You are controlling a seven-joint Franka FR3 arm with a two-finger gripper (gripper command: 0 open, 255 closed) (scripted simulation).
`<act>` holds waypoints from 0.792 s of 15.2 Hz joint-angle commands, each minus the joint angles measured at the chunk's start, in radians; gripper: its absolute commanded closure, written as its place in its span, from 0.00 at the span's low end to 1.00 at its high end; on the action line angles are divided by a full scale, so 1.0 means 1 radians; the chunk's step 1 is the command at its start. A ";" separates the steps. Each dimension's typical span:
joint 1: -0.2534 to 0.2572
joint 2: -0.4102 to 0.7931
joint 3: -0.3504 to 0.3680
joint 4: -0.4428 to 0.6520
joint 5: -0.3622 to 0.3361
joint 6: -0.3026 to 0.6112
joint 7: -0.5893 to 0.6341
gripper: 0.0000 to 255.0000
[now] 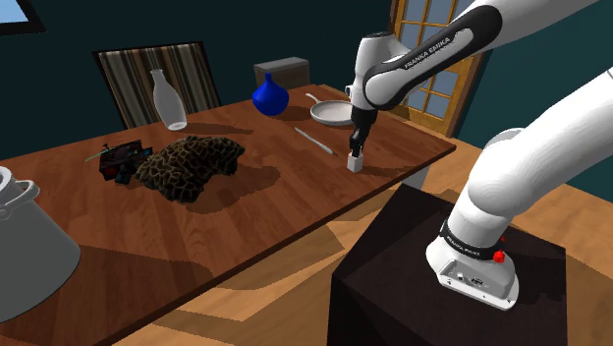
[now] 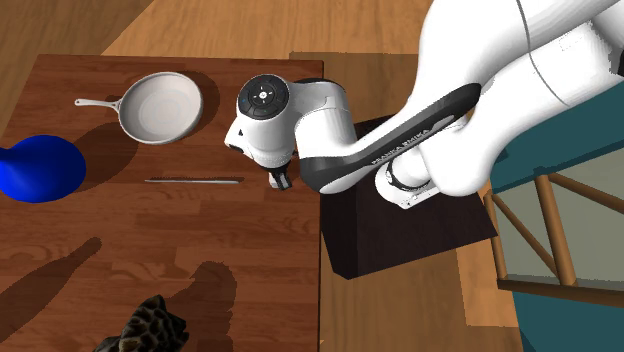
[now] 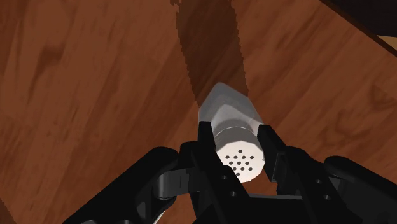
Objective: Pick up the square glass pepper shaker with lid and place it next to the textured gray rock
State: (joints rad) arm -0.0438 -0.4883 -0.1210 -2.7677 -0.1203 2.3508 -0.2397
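A white robot arm [image 1: 413, 59] reaches from its dark box stand [image 1: 393, 256] over a brown wooden surface [image 1: 246, 211]. Its black jaws point straight down near the surface's near right edge in the shoulder view.

The jaws are drawn in narrow and clasp the pepper shaker [image 1: 355, 164], one on each side of its top. In the wrist view the shaker is a pale square body with a round white lid [image 3: 240, 160] dotted with dark holes, and both jaws press against the lid. The shaker stands upright. Whether its base touches the wood or sits just above it cannot be told.

The rock [image 1: 192, 165] is a dark, rough, net-patterned lump lying well apart from the shaker, toward the shoulder view's left. A small dark object [image 1: 120, 160] touches the rock's left end.

A slim grey utensil [image 1: 316, 141] lies flat between the shaker and the far side. Beyond it are a pale frying pan [image 1: 331, 112] and a round blue vase [image 1: 269, 96].

A clear bottle [image 1: 170, 100] stands at the far left, in front of a striped chair [image 1: 157, 77]. A large grey pot [image 1: 25, 246] sits at the near left corner.
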 commanded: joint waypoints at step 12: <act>0.002 -0.071 0.007 0.064 0.008 -0.136 -0.005 1.00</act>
State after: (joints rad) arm -0.0430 -0.5602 -0.1150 -2.7195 -0.1147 2.2311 -0.2442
